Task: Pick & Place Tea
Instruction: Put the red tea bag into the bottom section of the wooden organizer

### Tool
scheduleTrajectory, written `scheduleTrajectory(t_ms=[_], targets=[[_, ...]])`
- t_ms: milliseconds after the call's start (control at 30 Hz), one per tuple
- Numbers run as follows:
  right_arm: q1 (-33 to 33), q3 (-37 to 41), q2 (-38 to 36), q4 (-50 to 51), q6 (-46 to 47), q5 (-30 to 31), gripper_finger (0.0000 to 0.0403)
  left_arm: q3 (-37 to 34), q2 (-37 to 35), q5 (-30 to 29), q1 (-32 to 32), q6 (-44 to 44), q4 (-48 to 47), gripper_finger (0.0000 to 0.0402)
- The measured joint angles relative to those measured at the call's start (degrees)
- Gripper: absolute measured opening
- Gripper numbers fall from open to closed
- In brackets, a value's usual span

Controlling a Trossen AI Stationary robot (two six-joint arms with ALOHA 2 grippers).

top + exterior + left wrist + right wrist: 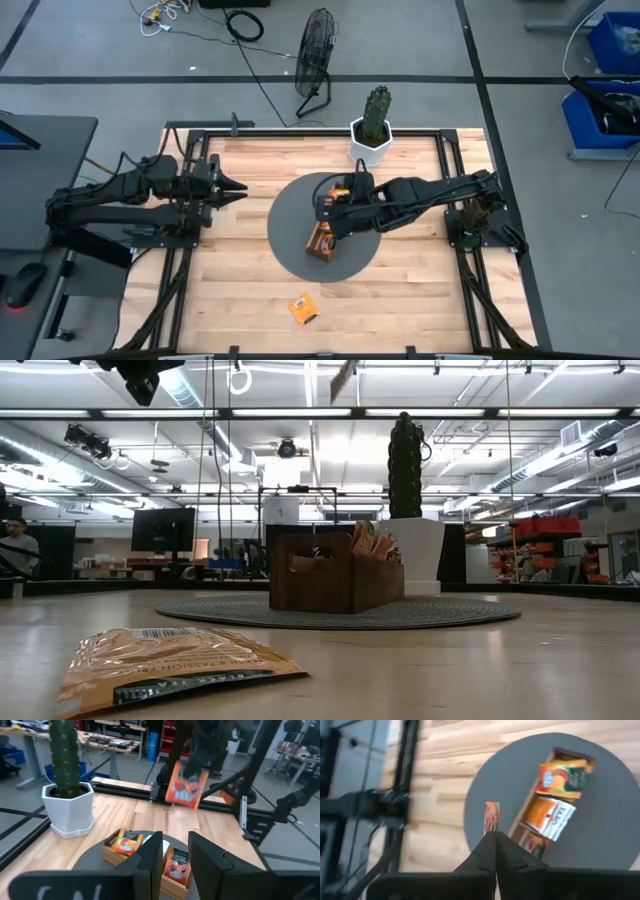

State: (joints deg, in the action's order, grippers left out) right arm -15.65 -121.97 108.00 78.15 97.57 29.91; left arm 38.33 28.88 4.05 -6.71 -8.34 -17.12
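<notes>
My right gripper [495,839] hovers over the round grey mat [290,245], shut on one orange tea sachet [186,787]. Just beside it, the brown wooden tray [323,241] stands on the mat with several sachets upright in its compartments [552,810]. Another orange sachet [303,308] lies flat on the bare wood near the table's near edge, and it fills the foreground of the low view [170,665]. My left gripper [238,187] waits open above the table's left side, pointing toward the mat. My right gripper pinches the sachet between its two fingers by the top edge [192,769], coming from above and pointing down. The sachet hangs upright below the fingers, lifted clear of the mat and the tray. In the right wrist view it shows edge-on [492,817] past the fingertips.
A cactus in a white pot [374,135] stands at the table's far edge behind the mat. Black frame rails [300,132] run along the table's edges. Bare wood lies left and right of the mat and along the near edge.
</notes>
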Motion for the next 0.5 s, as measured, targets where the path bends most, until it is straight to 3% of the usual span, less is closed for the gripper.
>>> scheduleTrajectory(t_ms=[200, 500], targets=[[-0.01, 8.18, 0.12, -5.6, 8.49, 0.87, 0.0, -0.4, -2.51, -0.02, -0.58, -1.51, -0.4, 0.0094], [-0.62, 25.11, 0.2, -21.33, 17.51, -7.08, 0.0, -0.4, -2.79, -0.04, -0.58, -2.66, -0.81, 0.0094]])
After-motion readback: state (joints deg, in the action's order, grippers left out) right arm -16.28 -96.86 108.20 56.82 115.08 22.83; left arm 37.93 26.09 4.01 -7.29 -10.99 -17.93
